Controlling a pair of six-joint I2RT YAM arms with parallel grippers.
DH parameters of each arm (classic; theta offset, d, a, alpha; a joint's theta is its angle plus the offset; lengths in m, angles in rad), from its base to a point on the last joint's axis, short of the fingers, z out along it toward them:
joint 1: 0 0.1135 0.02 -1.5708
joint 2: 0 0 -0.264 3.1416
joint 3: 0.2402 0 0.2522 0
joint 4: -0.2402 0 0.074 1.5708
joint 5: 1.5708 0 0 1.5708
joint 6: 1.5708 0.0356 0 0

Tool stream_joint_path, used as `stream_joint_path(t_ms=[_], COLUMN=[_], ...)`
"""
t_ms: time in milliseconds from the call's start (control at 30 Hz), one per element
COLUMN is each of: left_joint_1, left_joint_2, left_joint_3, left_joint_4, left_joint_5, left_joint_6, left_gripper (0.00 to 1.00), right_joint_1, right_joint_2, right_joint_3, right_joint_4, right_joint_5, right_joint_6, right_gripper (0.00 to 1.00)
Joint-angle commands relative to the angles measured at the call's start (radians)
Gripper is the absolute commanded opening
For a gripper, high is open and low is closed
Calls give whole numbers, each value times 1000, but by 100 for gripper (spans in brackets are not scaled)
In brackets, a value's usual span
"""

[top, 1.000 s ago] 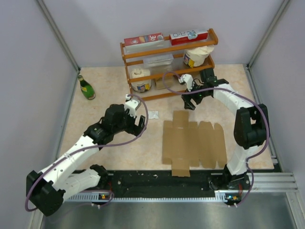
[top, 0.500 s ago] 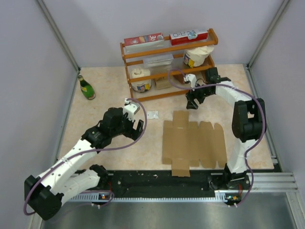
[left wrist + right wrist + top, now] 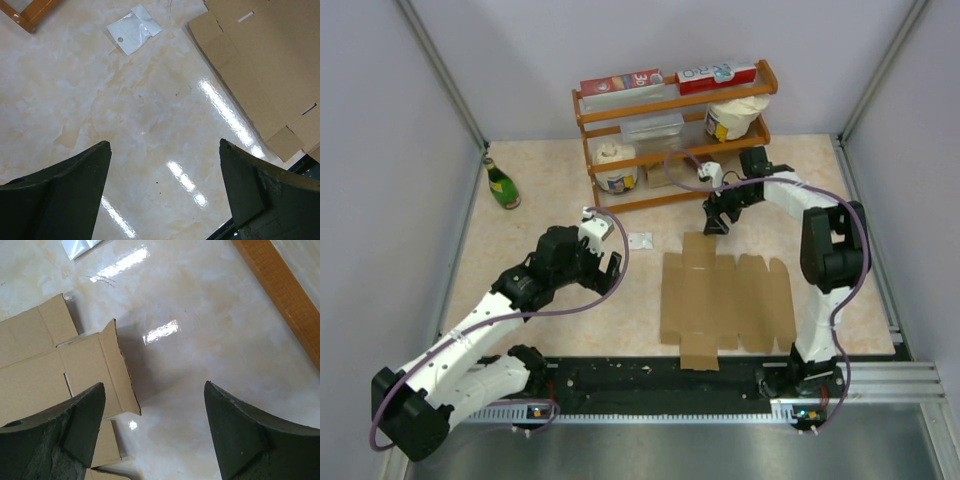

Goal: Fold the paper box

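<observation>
- A wooden rack (image 3: 670, 105) stands at 12 o'clock on the table (image 3: 540, 200). Two long red cartons (image 3: 620, 83) lie on its top shelf. A clear tub (image 3: 653, 125) and a white tub (image 3: 735, 118) sit on the shelf below, and a white jar (image 3: 616, 168) sits on the lowest. What is inside them cannot be made out.
- The paper box (image 3: 725, 300) is a flat brown die-cut sheet, unfolded, lying toward 5 o'clock on the table.
- The left gripper (image 3: 163, 145) has its jaws spread wide and holds nothing. It hangs over bare table, with the sheet at its 3 o'clock, apart from it.
- The right gripper (image 3: 154, 386) is likewise spread wide and empty, above the sheet's far tab. The sheet's body lies at its 6 o'clock.
- A small white scrap (image 3: 640, 240) lies between the two grippers, just off the sheet's far-left corner.
- A green bottle (image 3: 502, 184) stands at 10 o'clock, well apart from the sheet.
</observation>
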Motion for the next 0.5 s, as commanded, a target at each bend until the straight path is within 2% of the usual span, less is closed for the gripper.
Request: stream_joint_path(t_ms=[0,467], left_joint_1=[4,4], left_joint_2=[0,0], left_joint_3=[3,1], left_joint_4=[21,20], left_joint_5=[11,14], left_joint_6=[9,13], left_gripper=[93,93], right_joint_1=[39,76], right_joint_2=[10,44], right_joint_3=[19,-7], right_joint_4=[9,1], right_joint_5=[-12,2], right_joint_6=[-27,-18], right_gripper=[78,68])
